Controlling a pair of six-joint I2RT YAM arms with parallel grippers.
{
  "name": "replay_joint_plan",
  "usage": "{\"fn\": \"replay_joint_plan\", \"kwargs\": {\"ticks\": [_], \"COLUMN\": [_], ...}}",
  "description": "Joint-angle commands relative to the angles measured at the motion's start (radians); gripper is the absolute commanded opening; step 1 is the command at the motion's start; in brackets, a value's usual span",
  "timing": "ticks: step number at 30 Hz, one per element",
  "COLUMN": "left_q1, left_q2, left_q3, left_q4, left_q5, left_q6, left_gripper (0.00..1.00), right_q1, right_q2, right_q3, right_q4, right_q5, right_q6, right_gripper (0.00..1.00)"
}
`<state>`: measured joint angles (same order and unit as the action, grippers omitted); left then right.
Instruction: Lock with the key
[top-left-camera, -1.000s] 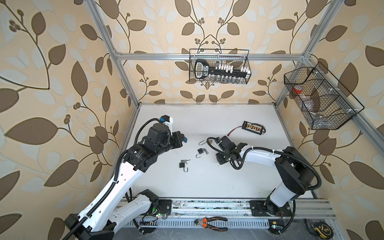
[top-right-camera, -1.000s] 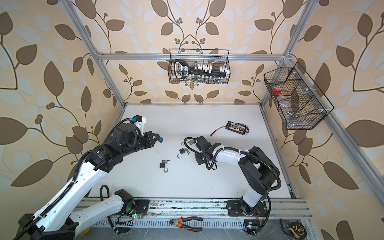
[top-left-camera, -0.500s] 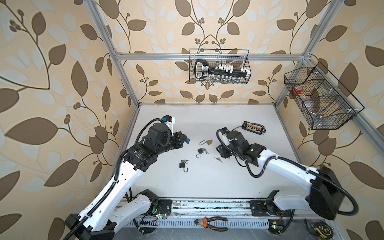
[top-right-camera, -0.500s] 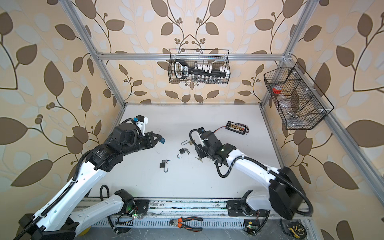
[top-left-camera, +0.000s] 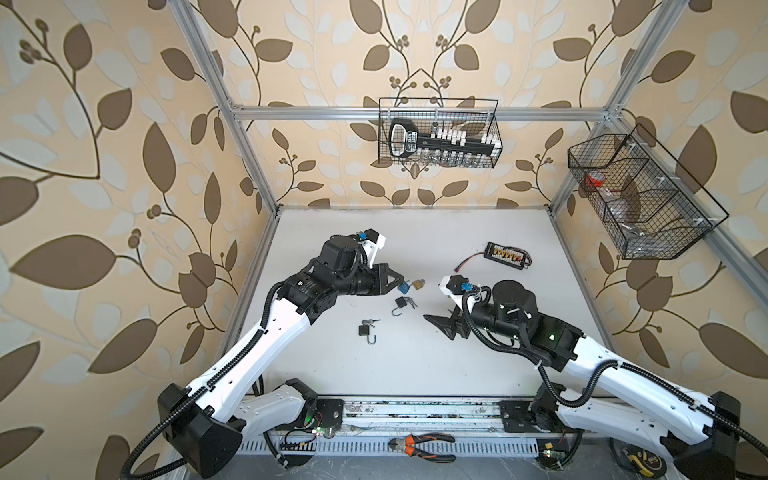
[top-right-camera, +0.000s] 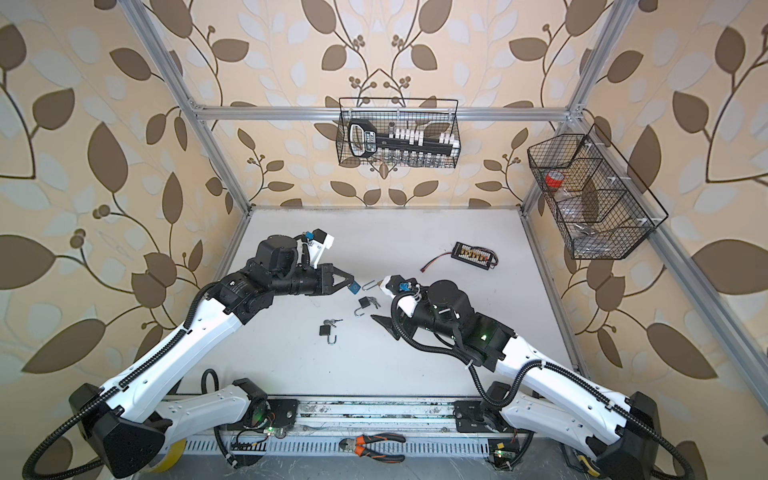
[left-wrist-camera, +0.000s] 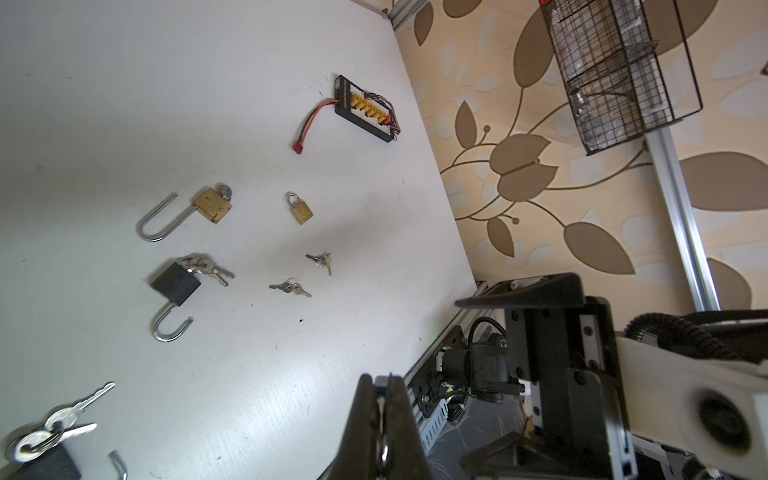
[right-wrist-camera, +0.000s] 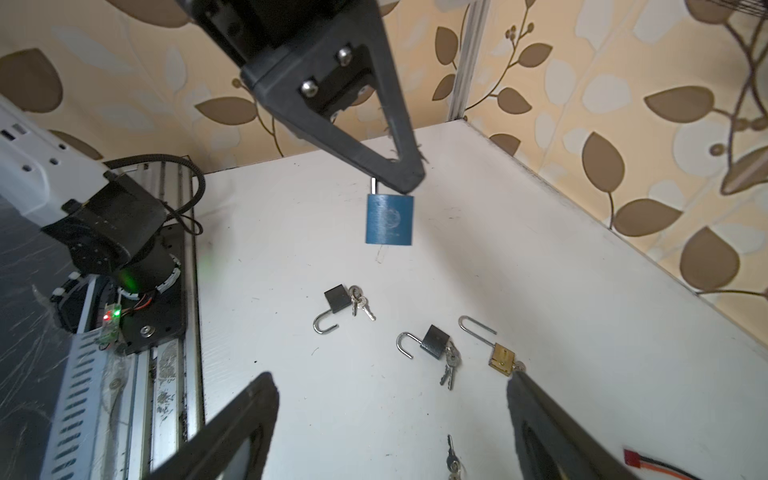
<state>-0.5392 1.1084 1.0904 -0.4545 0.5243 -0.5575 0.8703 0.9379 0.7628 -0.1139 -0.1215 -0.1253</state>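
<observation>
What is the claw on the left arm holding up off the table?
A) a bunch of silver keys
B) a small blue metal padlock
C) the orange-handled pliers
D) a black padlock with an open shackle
B: in the right wrist view the small blue metal padlock hangs by its shackle from the closed tips of the left gripper, clear of the white table.
</observation>
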Motion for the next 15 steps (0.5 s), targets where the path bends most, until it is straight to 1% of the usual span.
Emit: {"fn": "replay_joint_plan", "kwargs": {"ticks": [1, 3, 5, 8, 15], "left_q1": [-0.033, -0.047, -0.060, -0.074, -0.088], "left_q2": [-0.004, 0.004, 0.011, 0.017, 0.025], "left_q3": [0.017, 0.017, 0.017, 0.015, 0.016], "left_q4": [0.071, 0.071, 0.074, 0.080, 0.079], "left_q5": [0.025, 0.019, 0.011, 0.009, 0.006], "left_q6": [-0.005, -0.007, -0.008, -0.012, -0.009], "left_gripper": [0.00, 0.00, 0.00, 0.00, 0.00], "right_q1": [0.048, 0.081, 0.105, 0.114, 0.115], "right_q2": [0.035, 0.063, 0.076, 0.099, 0.129], "right_q3": [0.020, 0.031, 0.032, 0.038, 0.061], "right_q4": [0.060, 0.085, 0.123, 0.160, 0.184], "right_q5": [0.039, 0.097, 0.145, 0.168, 0.179], "right_q6": [-0.028, -0.018, -0.014, -0.011, -0.009], "right_gripper": [0.87, 0.87, 0.84, 0.81, 0.60]}}
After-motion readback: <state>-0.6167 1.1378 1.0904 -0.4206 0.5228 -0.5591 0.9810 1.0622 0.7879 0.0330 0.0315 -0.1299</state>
